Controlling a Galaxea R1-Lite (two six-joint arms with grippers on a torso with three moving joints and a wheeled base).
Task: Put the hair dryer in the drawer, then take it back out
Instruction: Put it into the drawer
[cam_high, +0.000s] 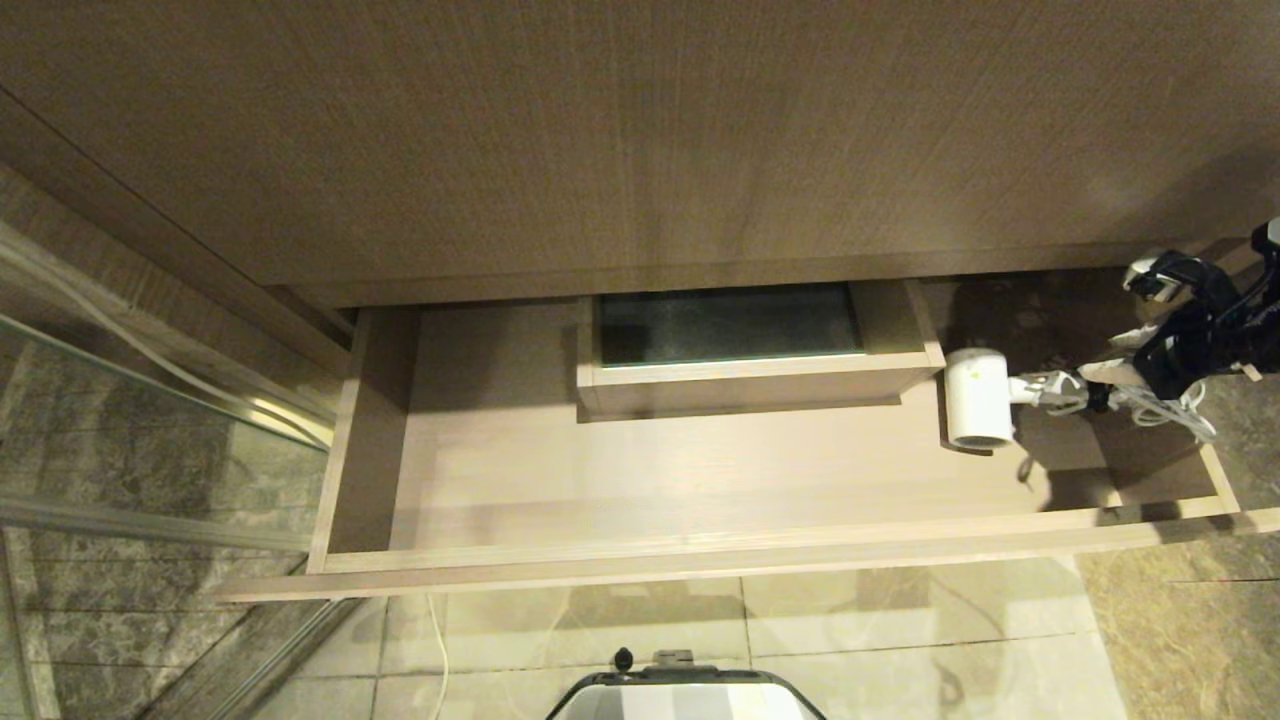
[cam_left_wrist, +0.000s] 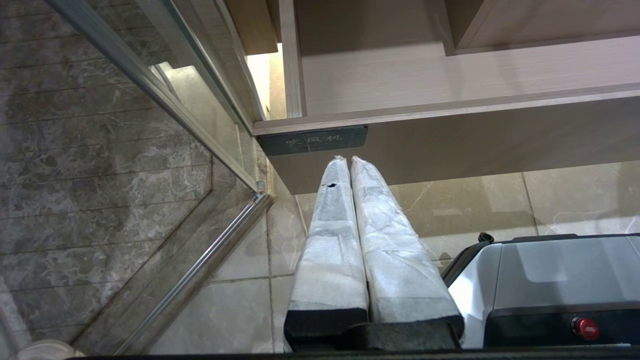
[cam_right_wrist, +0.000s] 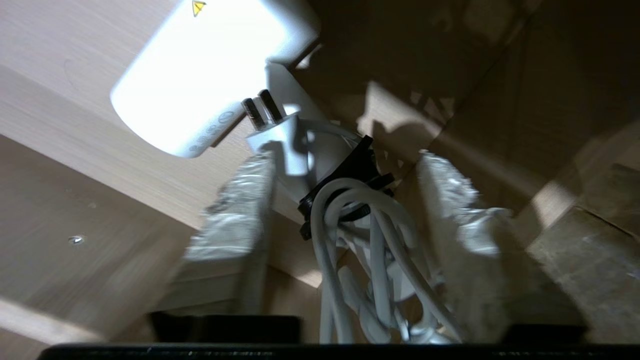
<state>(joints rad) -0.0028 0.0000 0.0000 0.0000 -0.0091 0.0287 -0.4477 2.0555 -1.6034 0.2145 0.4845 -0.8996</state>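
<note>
The hair dryer (cam_high: 979, 397) lies in the drawer (cam_high: 640, 470), at its right end beside the boxed cut-out (cam_high: 750, 345). The right gripper (cam_right_wrist: 345, 200) is spread, released; handle and cord (cam_right_wrist: 370, 240) sit between its 2 fingers (cam_right_wrist: 235, 220). The left gripper (cam_left_wrist: 348, 162) is clenched, empty, below the drawer front.

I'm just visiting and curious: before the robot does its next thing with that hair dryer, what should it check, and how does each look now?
1. Drawer open: ok.
2. Hair dryer inside the drawer, lying at its right end: ok.
3. Right gripper open, fingers either side of the handle and cord: ok.
4. Fingers clear of the handle: cannot tell.
5. Cord fully inside the drawer: cannot tell; loops lie bunched near the right wall.
6. Left gripper shut, parked below the drawer front, out of the way: ok.
</note>
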